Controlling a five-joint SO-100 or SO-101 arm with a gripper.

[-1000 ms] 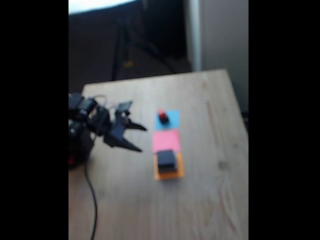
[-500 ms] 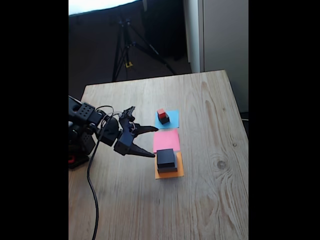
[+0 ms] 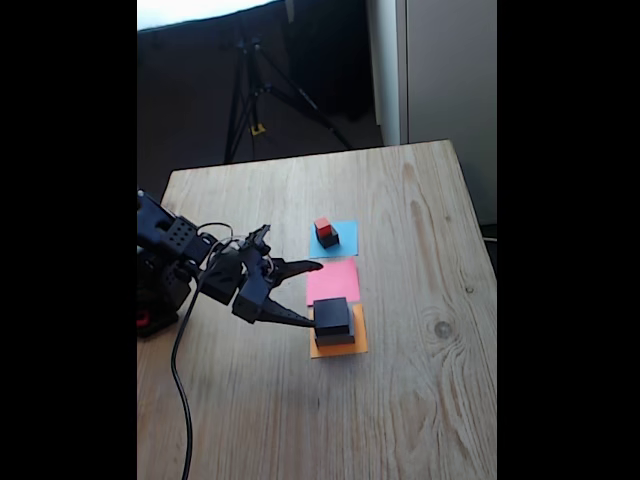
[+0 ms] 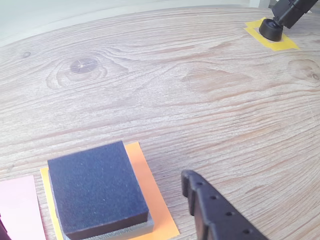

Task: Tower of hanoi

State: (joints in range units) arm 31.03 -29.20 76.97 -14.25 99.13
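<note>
In the fixed view the black slab (image 3: 333, 316) lies on the grey slab, whose edge shows beneath it, on an orange paper square (image 3: 340, 346). A tiny red cube (image 3: 322, 226) sits on the small black cube (image 3: 327, 238) on a blue paper square. My gripper (image 3: 315, 294) is open, reaching in from the left. Its lower fingertip is at the black slab's left edge and its upper one is over the pink paper (image 3: 333, 280). In the wrist view the black slab (image 4: 95, 190) sits on the grey slab (image 4: 125, 231), with one finger (image 4: 210, 207) to their right.
The wooden table (image 3: 420, 400) has open room to the right and in front of the papers. The arm's base (image 3: 160, 290) and its cable (image 3: 182, 400) are at the left edge. A black foot on yellow tape (image 4: 272, 30) stands at the wrist view's top right.
The open gripper has swung rightward and down from beside the base until its lower finger reaches the stack on the orange paper. The blocks have not moved.
</note>
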